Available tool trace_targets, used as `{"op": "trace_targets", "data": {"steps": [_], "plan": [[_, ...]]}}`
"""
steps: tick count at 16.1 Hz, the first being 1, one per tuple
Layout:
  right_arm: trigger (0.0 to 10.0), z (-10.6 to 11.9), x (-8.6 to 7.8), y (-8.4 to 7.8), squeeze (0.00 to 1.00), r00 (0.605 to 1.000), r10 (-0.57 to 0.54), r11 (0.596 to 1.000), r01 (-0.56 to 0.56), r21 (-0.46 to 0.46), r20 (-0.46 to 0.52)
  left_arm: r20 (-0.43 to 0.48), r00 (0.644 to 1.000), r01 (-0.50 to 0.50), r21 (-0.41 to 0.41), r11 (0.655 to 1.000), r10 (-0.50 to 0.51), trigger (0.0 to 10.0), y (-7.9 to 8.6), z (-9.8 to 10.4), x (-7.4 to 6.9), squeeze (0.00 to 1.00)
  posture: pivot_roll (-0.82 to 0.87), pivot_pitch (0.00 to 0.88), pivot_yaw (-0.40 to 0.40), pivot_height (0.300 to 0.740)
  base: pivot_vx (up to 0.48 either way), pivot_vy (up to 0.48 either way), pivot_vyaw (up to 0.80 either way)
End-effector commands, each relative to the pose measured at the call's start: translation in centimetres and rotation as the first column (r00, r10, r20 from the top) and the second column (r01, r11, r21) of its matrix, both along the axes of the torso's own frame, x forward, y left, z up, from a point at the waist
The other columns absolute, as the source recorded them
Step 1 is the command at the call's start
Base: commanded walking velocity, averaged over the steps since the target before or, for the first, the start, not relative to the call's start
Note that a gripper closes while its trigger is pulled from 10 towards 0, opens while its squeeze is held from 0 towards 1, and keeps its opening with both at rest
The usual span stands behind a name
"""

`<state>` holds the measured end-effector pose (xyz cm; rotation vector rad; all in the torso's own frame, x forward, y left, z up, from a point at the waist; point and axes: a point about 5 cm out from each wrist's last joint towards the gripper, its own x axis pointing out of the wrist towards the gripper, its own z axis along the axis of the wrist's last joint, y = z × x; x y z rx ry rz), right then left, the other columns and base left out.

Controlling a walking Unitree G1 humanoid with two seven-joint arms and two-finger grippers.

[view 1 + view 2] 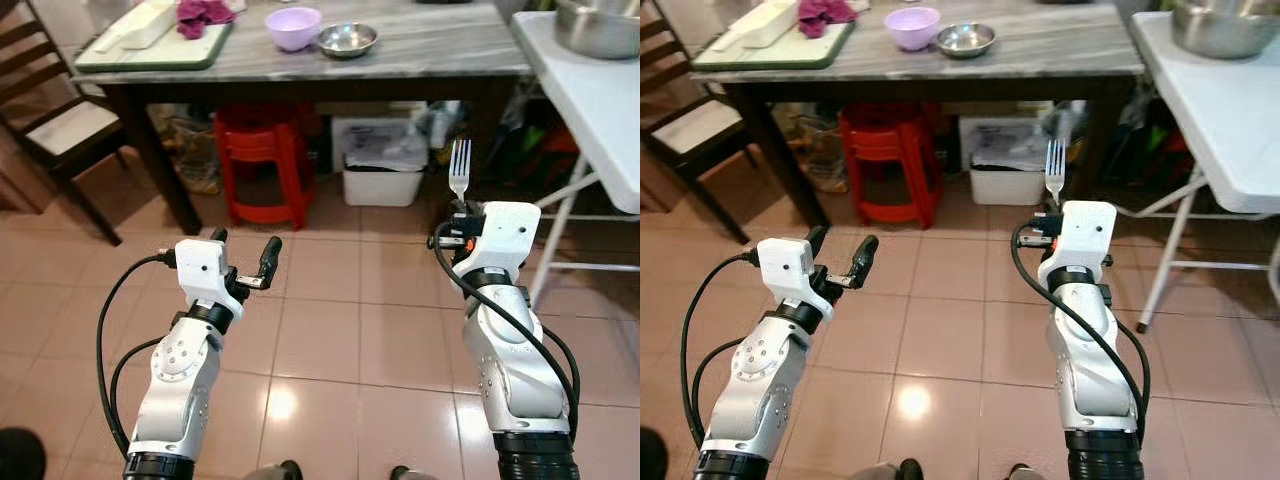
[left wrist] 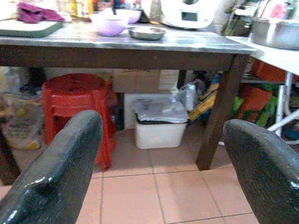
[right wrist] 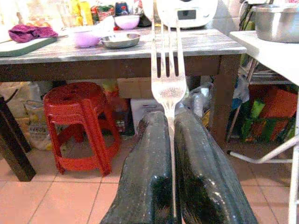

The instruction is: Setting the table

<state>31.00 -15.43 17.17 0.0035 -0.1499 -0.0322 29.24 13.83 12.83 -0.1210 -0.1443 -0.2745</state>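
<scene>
A fork is held with its tines forward, clamped in the right claw; the left claw is spread wide and empty. The carry is judged underway; next, the marble worktop must be approached

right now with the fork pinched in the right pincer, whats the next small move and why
Probably step toward the marble table: the right pincer is shut on the fork, tines forward, but the robot stands back on the tiled floor, and the bowls lie ahead. The left pincer is open.
</scene>
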Motion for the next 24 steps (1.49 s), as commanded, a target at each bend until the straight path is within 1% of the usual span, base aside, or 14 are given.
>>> {"op": "trace_targets", "data": {"steps": [1, 6, 9, 13, 20, 24], "plan": [[10.0, -0.09, 0.01, -0.02, 0.0, 1.0, -0.005, 1.0, 0.005, -0.006, 0.0, 0.008, 1.0, 0.0, 0.0, 1.0, 0.0, 10.0, 0.2, 0.26, -0.02, 0.0, -0.09, 0.169, 0.086, 0.74, 0.48, 0.0, 0.0], [10.0, -0.25, 0.12, 0.17, 0.0, 1.0, 0.001, 1.0, -0.001, 0.009, -0.012, 0.012, 1.0, 0.012, -0.002, 1.0, -0.012, 10.0, -0.04, 0.33, 0.0, 0.0, -0.09, 0.164, 0.087, 0.74, 0.48, 0.0, 0.0], [10.0, -0.27, 0.2, 0.37, 0.0, 1.0, 0.013, 1.0, -0.013, -0.012, -0.012, 0.022, 1.0, 0.02, -0.003, 1.0, -0.02, 10.0, -0.27, 0.51, 0.07, 0.0, -0.09, 0.16, 0.086, 0.74, 0.48, 0.0, 0.0], [10.0, -0.3, 0.19, 0.47, 0.0, 1.0, 0.015, 1.0, -0.015, -0.015, -0.011, 0.029, 0.999, 0.031, -0.008, 1.0, -0.03, 10.0, -0.56, 0.63, 0.0, 0.0, -0.09, 0.159, 0.089, 0.74, 0.48, 0.0, 0.0], [10.0, -0.59, 0.07, 0.35, 0.0, 1.0, 0.009, 1.0, -0.009, -0.02, -0.02, 0.023, 0.999, 0.04, -0.001, 0.999, -0.04, 10.0, -0.62, 0.44, -0.09, 0.0, -0.1, 0.164, 0.092, 0.74, 0.48, 0.0, 0.0], [10.0, -0.79, 0.02, 0.64, 0.0, 1.0, 0.016, 0.999, -0.016, -0.03, -0.025, 0.018, 0.999, 0.045, 0.006, 0.999, -0.045, 10.0, -0.55, 0.37, -0.11, 0.0, -0.1, 0.165, 0.097, 0.74, 0.48, 0.0, 0.0]]}}
